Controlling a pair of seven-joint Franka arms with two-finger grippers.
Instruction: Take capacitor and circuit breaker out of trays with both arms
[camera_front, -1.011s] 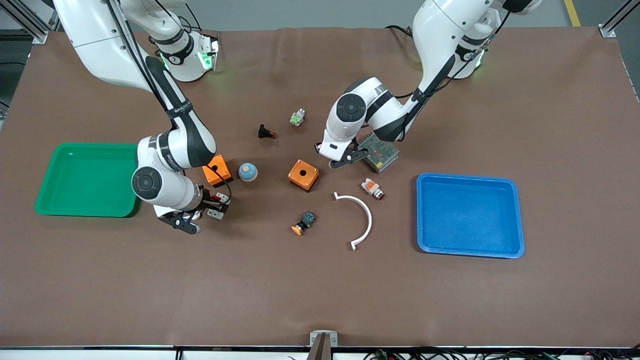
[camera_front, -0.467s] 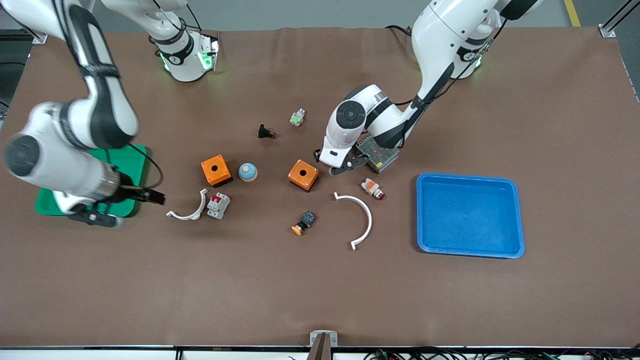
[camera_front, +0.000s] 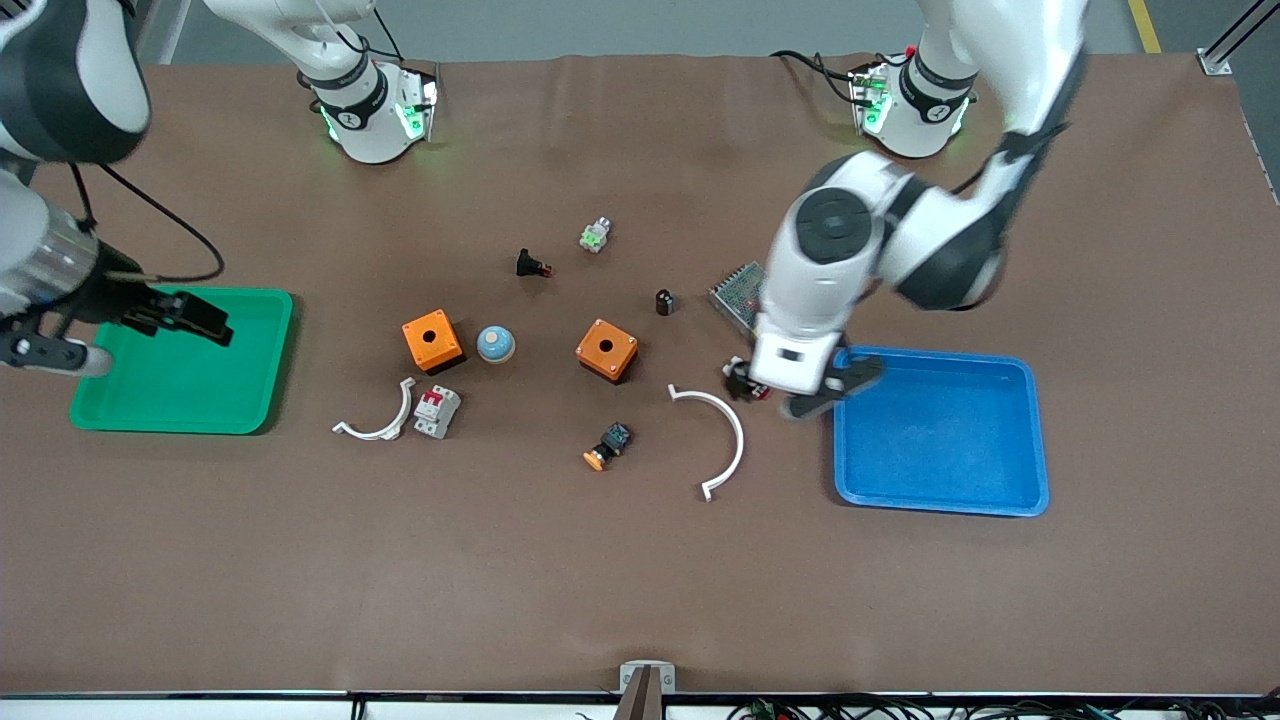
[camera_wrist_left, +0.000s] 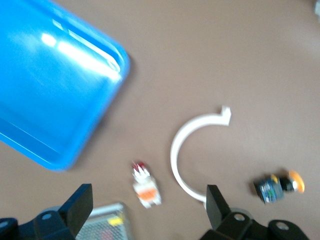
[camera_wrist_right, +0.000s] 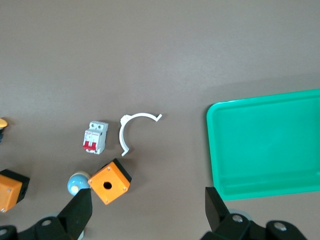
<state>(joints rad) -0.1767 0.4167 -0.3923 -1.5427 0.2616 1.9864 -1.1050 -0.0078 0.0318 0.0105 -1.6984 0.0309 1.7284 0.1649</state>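
Observation:
The capacitor (camera_front: 663, 302), a tiny black cylinder, stands on the table between the orange box (camera_front: 606, 350) and the mesh-topped power supply (camera_front: 737, 290). The breaker (camera_front: 437, 411), light grey with a red-and-white top, lies beside a small white arc (camera_front: 377, 425); it also shows in the right wrist view (camera_wrist_right: 95, 137). My left gripper (camera_front: 795, 385) is open and empty, raised over the white-and-orange lamp (camera_wrist_left: 146, 186) at the blue tray's edge (camera_front: 842, 430). My right gripper (camera_front: 158, 346) is open and empty over the green tray (camera_front: 250, 400).
A second orange box (camera_front: 432, 340) and a blue dome (camera_front: 495, 343) sit near the breaker. A black pushbutton with an orange cap (camera_front: 606, 445), a large white arc (camera_front: 725, 430), a black part with a red tip (camera_front: 531, 265) and a small green-and-white part (camera_front: 595, 236) lie mid-table.
My right gripper has left the breaker on the table and swung up over the green tray. My left gripper has left the capacitor and moved to the blue tray's edge.

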